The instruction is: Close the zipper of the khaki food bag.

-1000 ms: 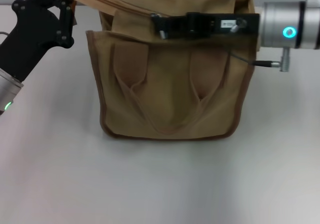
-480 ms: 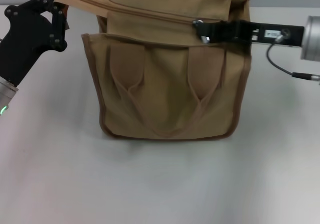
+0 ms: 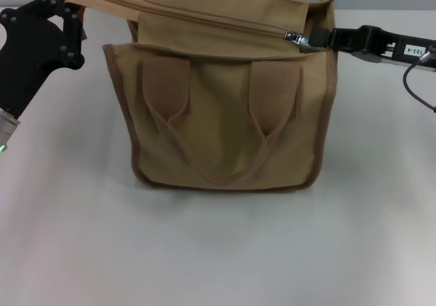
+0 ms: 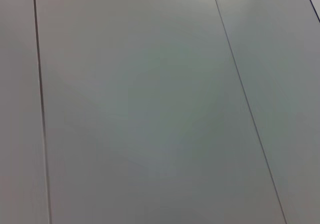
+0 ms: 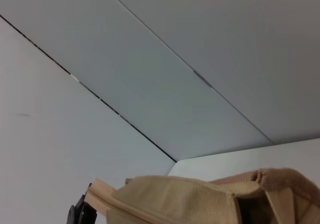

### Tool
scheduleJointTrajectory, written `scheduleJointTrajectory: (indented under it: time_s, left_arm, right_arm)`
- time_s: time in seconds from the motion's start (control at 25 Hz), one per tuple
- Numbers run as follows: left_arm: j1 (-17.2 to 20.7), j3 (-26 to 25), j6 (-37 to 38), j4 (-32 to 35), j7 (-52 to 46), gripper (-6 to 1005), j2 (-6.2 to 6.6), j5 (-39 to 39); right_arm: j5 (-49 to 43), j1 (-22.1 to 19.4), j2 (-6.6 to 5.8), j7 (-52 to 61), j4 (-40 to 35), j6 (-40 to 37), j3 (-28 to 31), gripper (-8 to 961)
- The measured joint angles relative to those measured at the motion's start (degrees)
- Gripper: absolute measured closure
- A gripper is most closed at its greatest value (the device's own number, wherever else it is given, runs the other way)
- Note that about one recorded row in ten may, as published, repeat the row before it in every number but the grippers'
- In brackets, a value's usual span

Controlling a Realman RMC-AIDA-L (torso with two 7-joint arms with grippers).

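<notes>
The zipper [image 3: 204, 18] runs along the top of the khaki food bag [image 3: 225, 108], which stands on the table [image 3: 218, 251]; its slider [image 3: 294, 37] sits at the tips of the right gripper [image 3: 315, 39], clamped on the pull tab; pull level along the track, toward the near end; the left gripper [image 3: 68, 3] pinches the track's far end taut.

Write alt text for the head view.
A boxy khaki canvas food bag stands on a white table, its zipper nearly closed. The right gripper holds the silver pull tab near the bag's right end, while the left gripper pinches the top left corner.
</notes>
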Motion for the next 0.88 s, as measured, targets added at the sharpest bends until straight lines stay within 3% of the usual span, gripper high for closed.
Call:
scheduleJointTrajectory:
  time_s: [0.28,0.48,0.72,0.88]
  left_arm:
    - [-0.3,0.3,-0.1,0.0,-0.1,929,-0.04,-0.1]
    - [-0.3,0.4,-0.3,-0.1,-0.1,928,-0.06,-0.1]
    - [-0.3,0.4,-0.7,-0.5,-0.1,927,-0.15,-0.1]
    - [-0.3,0.1,-1.4,-1.4,0.1,926,-0.07,-0.1]
  right_arm:
    - [0.4,-0.3,0.01,-1.5,0.2,-0.3,0.8,951]
    - [4.2,-2.0,0.49,-11.0,2.0,-7.3,7.4,951]
    - [7.0,-4.5,0.12,-23.4,3.8,-14.2,10.7,710]
    - [6.8,-7.1,0.36,-38.8,4.7,-20.0,10.8,549]
